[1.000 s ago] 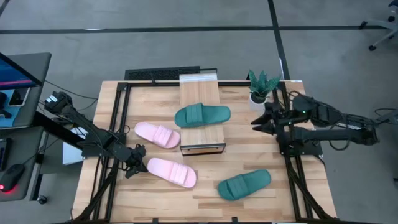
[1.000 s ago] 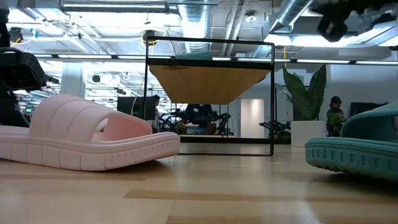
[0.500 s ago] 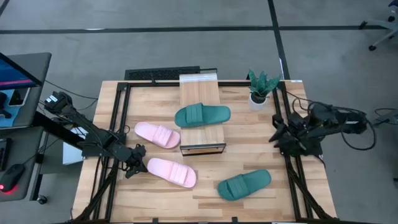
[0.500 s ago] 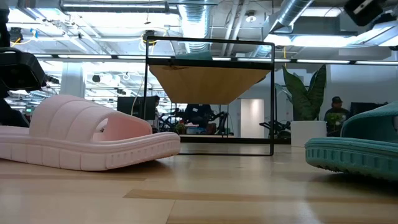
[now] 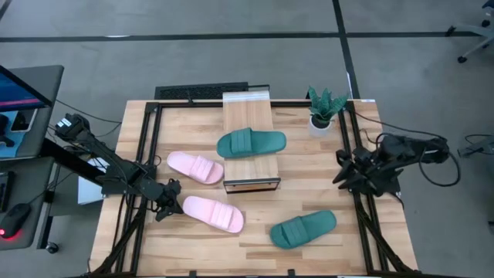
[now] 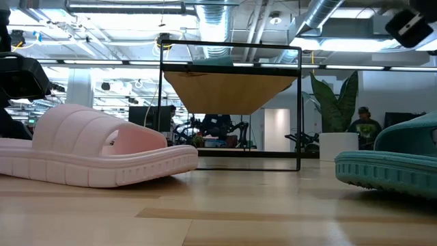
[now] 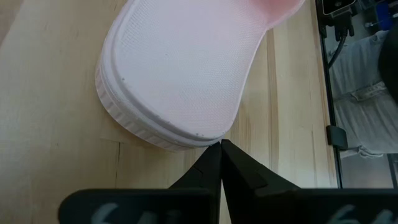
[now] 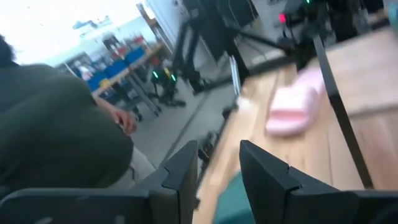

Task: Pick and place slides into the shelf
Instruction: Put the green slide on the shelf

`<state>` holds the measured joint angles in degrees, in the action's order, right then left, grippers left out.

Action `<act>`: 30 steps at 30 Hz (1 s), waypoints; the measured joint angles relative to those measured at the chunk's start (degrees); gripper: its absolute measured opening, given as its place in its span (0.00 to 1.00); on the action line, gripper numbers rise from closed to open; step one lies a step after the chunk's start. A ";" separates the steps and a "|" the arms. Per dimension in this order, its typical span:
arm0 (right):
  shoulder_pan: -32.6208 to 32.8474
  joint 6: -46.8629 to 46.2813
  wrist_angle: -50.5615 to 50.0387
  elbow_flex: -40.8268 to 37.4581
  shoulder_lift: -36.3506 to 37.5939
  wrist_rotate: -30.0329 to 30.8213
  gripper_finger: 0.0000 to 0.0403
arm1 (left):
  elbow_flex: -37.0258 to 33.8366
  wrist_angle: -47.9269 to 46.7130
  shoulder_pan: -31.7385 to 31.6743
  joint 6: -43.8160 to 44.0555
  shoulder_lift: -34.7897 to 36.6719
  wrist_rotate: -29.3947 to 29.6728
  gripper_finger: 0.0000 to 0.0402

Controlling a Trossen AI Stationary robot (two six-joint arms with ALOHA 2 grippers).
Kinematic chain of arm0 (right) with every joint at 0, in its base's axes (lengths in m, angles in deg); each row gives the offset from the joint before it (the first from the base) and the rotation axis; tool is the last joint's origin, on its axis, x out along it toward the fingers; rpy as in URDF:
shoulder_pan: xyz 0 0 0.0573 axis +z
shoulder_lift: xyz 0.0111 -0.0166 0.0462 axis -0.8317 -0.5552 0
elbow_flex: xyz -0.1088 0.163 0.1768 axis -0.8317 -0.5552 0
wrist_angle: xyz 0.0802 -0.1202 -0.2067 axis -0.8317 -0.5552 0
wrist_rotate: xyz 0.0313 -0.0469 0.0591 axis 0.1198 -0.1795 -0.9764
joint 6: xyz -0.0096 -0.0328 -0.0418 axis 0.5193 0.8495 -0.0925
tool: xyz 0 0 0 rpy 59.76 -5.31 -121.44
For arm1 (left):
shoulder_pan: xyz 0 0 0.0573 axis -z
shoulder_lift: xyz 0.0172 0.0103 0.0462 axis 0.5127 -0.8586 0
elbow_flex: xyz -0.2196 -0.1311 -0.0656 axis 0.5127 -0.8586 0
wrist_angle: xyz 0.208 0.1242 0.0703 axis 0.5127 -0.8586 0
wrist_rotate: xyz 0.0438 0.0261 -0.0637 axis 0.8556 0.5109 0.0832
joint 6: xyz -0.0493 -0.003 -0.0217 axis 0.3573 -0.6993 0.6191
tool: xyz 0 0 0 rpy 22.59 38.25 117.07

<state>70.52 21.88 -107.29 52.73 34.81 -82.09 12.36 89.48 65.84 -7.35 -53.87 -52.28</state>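
One of four slides is shelved: a teal slide (image 5: pixel 251 143) lies crosswise on the plank top of the shelf (image 5: pixel 248 108), which stands at the middle of the bench's (image 5: pixel 309 166) far edge. Three remain on the bench: a pink slide (image 5: pixel 195 167) just beside the shelf's left side, a second pink slide (image 5: pixel 213 214) nearer the front edge, and a second teal slide (image 5: pixel 303 228) toward the front right corner. Judged about a quarter done. Left gripper (image 5: pixel 164 202) sits low by the heel of the front pink slide, fingers (image 7: pixel 214 168) pressed together, tips at the sole, holding nothing. Right gripper (image 5: pixel 342 168) is at the right edge, fingers (image 8: pixel 264 171) apart and empty. Versus one second ago: right arm has folded back from near the potted plant (image 5: pixel 323 108) toward the right edge, fingers narrowing slightly; left arm and all slides unchanged.
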 joint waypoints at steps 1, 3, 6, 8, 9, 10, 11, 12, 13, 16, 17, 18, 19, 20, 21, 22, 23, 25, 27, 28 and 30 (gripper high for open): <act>0.02 0.00 -1.19 -0.04 -0.46 0.00 0.28 | 0.00 0.00 0.00 0.00 0.00 0.00 0.00; 0.00 0.57 -3.76 -0.04 -1.46 0.00 0.28 | 0.00 0.00 0.00 0.01 0.00 0.00 0.00; 0.00 1.51 -7.81 -0.04 -3.39 0.00 0.28 | -0.01 0.00 0.00 0.01 0.01 0.00 0.00; 0.00 1.53 -8.70 -0.04 -4.78 -0.07 0.28 | -0.01 0.00 -0.01 0.01 0.00 0.00 0.00; 0.00 1.53 -8.74 -0.04 -5.51 -0.34 0.28 | 0.00 0.00 0.00 0.02 0.00 0.00 0.00; 0.02 1.51 -8.72 -0.04 -6.14 -0.50 0.28 | -0.01 0.00 0.00 0.01 0.01 0.00 0.00; 0.02 1.51 -8.70 -0.04 -6.64 -0.52 0.28 | 0.00 0.00 0.00 0.02 0.00 0.00 0.00; 0.02 1.51 -8.70 -0.04 -7.10 -0.52 0.28 | -0.01 0.00 0.00 0.02 0.02 0.00 0.00; 0.02 1.42 -8.70 -0.04 -7.54 -0.56 0.28 | -0.01 0.00 0.00 0.01 0.00 0.00 0.00; 0.04 0.19 -8.73 -0.04 -8.98 -0.68 0.28 | -0.01 0.00 0.00 0.02 0.00 0.00 0.00; 0.16 -0.16 -8.74 -0.04 -9.46 -0.74 0.28 | 0.00 0.00 0.00 0.00 0.01 0.00 0.00; 0.37 -0.39 -8.79 -0.04 -9.94 -0.87 0.28 | 0.00 0.00 0.00 0.01 0.00 0.00 0.00; 0.70 -0.42 -8.89 -0.04 -10.44 -0.98 0.28 | 0.00 0.00 0.00 0.02 0.00 0.00 0.00; 1.12 -0.44 -8.94 -0.04 -10.97 -1.05 0.28 | -0.01 0.00 0.00 0.01 0.00 0.00 0.00; 1.54 -0.56 -8.94 -0.04 -11.53 -1.15 0.28 | 0.00 0.00 0.00 0.02 0.00 0.00 0.00; 2.01 -1.00 -8.93 -0.04 -12.08 -1.16 0.28 | -0.01 0.00 0.00 0.01 0.02 0.00 0.00; 2.48 -1.57 -8.92 -0.04 -12.65 -1.16 0.28 | 0.00 0.00 0.00 0.02 0.00 0.00 0.00; 3.47 -2.37 -8.91 -0.04 -13.88 -1.16 0.28 | -0.01 0.00 0.00 0.01 0.00 0.00 0.00; 4.50 -3.46 -8.80 -0.04 -14.94 -1.06 0.28 | -0.01 0.00 0.00 0.01 0.02 0.00 0.00; 4.99 -3.63 -8.66 -0.04 -15.39 -0.66 0.28 | 0.00 0.00 0.00 0.00 0.00 0.00 0.00; 5.84 -4.12 -8.22 -0.02 -16.37 -0.52 0.28 | 0.00 0.00 0.00 0.00 0.00 0.00 0.00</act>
<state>76.36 17.76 -115.51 52.71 18.44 -82.61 12.37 89.48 65.84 -7.35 -53.87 -52.28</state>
